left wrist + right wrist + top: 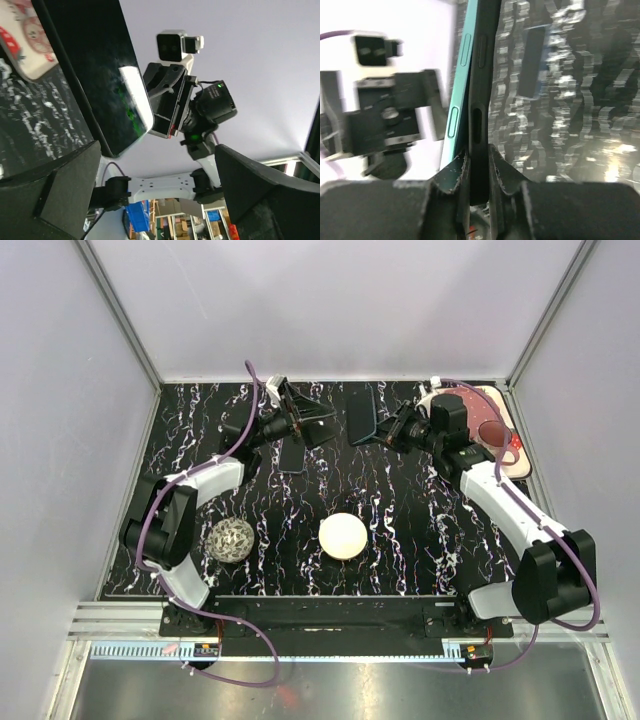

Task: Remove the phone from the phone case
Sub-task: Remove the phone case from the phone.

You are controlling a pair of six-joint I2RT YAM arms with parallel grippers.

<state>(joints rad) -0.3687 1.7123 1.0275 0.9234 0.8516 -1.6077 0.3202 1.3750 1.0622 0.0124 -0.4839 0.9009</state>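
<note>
My right gripper (386,430) is shut on the lower edge of the black phone case (360,412) and holds it upright above the back of the table. In the right wrist view the jaws (479,165) pinch the case (481,100), and the teal-edged phone (461,55) stands slightly away from it on the left side. My left gripper (303,426) is wide open and empty, just left of the phone. In the left wrist view the phone's dark glossy face (95,75) sits beyond the gripper (157,155), between its spread fingers (50,190) without touching them.
A dark flat rectangle (290,455) lies on the table below the left gripper, also in the right wrist view (530,62). A white disc (343,536) and a speckled ball (231,539) sit near the front. A pink-and-white pad (497,430) lies at the back right.
</note>
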